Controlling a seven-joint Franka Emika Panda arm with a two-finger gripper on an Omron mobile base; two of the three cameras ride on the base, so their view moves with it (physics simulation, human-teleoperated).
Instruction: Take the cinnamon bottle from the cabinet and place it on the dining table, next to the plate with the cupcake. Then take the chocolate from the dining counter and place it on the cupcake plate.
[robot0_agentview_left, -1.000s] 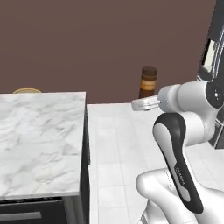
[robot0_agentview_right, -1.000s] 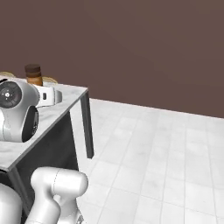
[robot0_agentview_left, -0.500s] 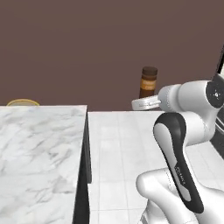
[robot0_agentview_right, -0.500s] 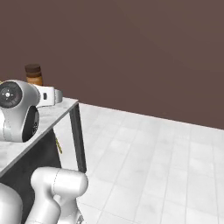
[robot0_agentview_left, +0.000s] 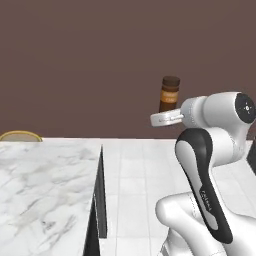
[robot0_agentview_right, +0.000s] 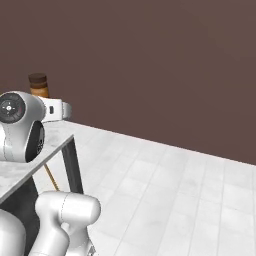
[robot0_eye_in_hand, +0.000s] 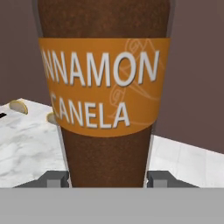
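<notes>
A white robot arm with dark joints carries the cinnamon bottle (robot0_agentview_left: 169, 95) upright in the air, well above the pale tiled floor (robot0_agentview_right: 170, 190), with a plain dark brown wall (robot0_agentview_left: 75, 55) behind it. The gripper (robot0_eye_in_hand: 105, 178) is closed partway around the bottle's lower body, one dark finger pressed to each side; in the hand view the bottle stands at twelve o'clock from the fingertips. So the first step looks half done: the bottle is out of the cabinet and firmly held, but not yet set down. The dining table (robot0_agentview_left: 45, 190) lies at about eight o'clock from the bottle in the left base view, well apart from it. Its top is flat, glossy white marble with grey veins, its edge square and dark underneath. At the table's far left edge a thin, round, yellowish rim (robot0_agentview_left: 20, 135) shows; it may be the plate, though I cannot tell, and no cupcake or chocolate can be made out. Placing the bottle, then fetching the chocolate, both appear still to come. The bottle is a smooth cylinder of clear material filled with brown powder, capped by a dark brown lid, and wrapped in an orange label (robot0_eye_in_hand: 105, 83) with white lettering.
</notes>
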